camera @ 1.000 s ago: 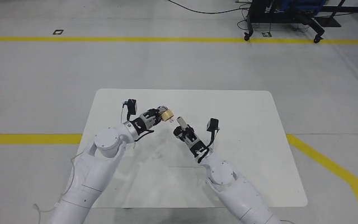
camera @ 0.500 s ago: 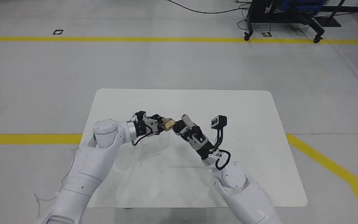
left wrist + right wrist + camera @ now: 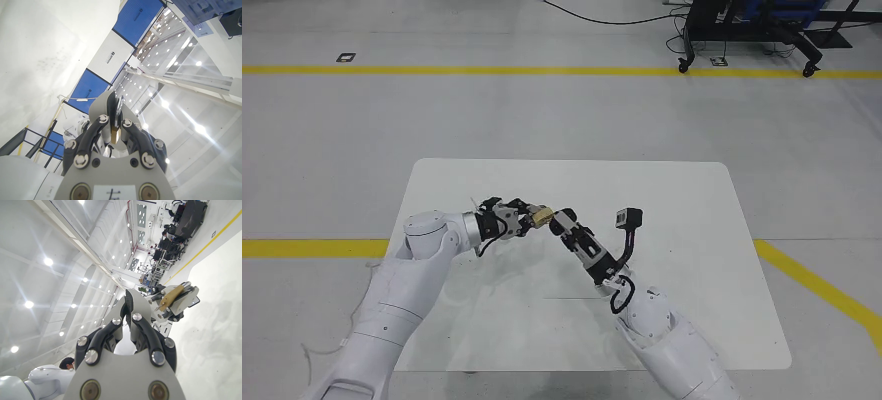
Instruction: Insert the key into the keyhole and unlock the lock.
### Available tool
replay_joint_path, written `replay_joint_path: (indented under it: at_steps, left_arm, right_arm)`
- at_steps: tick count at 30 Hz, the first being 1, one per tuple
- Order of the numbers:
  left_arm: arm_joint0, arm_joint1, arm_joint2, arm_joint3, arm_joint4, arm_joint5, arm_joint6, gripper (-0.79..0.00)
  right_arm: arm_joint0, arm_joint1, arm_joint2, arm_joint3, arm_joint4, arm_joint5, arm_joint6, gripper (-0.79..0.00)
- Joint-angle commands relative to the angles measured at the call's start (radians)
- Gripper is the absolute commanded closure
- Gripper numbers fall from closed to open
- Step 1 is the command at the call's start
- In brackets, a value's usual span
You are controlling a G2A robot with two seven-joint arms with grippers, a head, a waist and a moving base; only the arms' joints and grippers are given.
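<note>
Overhead camera looked down on the bench [image 3: 692,300]; both close wrist cameras faced ceilingward, sharing the lock [image 3: 171,297].

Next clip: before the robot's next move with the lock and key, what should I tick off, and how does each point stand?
1. Lock held securely: ok. The left gripper is shut on the brass lock.
2. Key in the right gripper: cannot tell. Its fingers are together and no key shows between them.
3. Key seated in the keyhole: cannot tell. A small silver piece juts from the lock's end.
4. Right gripper within working range: ok. The top view shows it right beside the lock.
</note>
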Motion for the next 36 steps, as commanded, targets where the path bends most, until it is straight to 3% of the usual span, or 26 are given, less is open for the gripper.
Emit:
replay_joint_path:
  at_steps: [1,4,7,14,21,23,24,28,31,36]
  left_arm:
    - [0.004,0.0,0.008,-0.015,0.014,-0.02,-0.004,0.0]
    - [0.007,0.0,0.016,-0.02,0.026,-0.029,0.0,0.0]
    - [0.004,0.001,0.014,-0.01,0.03,-0.031,0.007,0.0]
    - [0.005,0.004,0.007,-0.005,0.027,-0.035,0.006,0.0]
    - [0.01,0.005,0.01,-0.018,0.019,-0.037,0.005,0.0]
    - [0.01,0.005,0.011,-0.019,0.021,-0.041,0.008,0.0]
    - [0.01,0.005,0.01,-0.021,0.023,-0.048,0.01,0.0]
    - [0.016,0.006,0.008,-0.034,0.043,-0.103,0.023,0.0]
    - [0.022,0.007,0.001,-0.044,0.039,-0.14,0.016,0.0]
    - [0.031,0.009,-0.012,-0.055,0.03,-0.181,0.004,0.0]
  right_arm:
    - [-0.016,0.003,0.009,-0.017,0.019,0.002,0.017,0.0]
    - [-0.035,0.008,0.018,-0.034,0.109,0.03,0.091,-0.065]
    - [-0.021,0.009,0.027,-0.01,0.127,0.058,0.121,0.0]
    - [0.041,-0.006,-0.005,0.07,0.071,0.114,0.054,0.0]
    - [0.034,-0.011,0.002,0.073,0.046,0.093,0.004,0.0]
    - [0.02,-0.009,0.012,0.062,0.036,0.073,-0.001,-0.151]
    - [0.012,-0.008,0.017,0.055,0.038,0.064,0.001,-0.179]
    - [-0.02,-0.004,0.022,0.024,0.235,0.099,0.144,-0.234]
    - [-0.019,0.003,0.043,0.027,0.435,0.209,0.307,-0.268]
    - [0.007,0.007,0.07,0.055,0.608,0.368,0.442,-0.292]
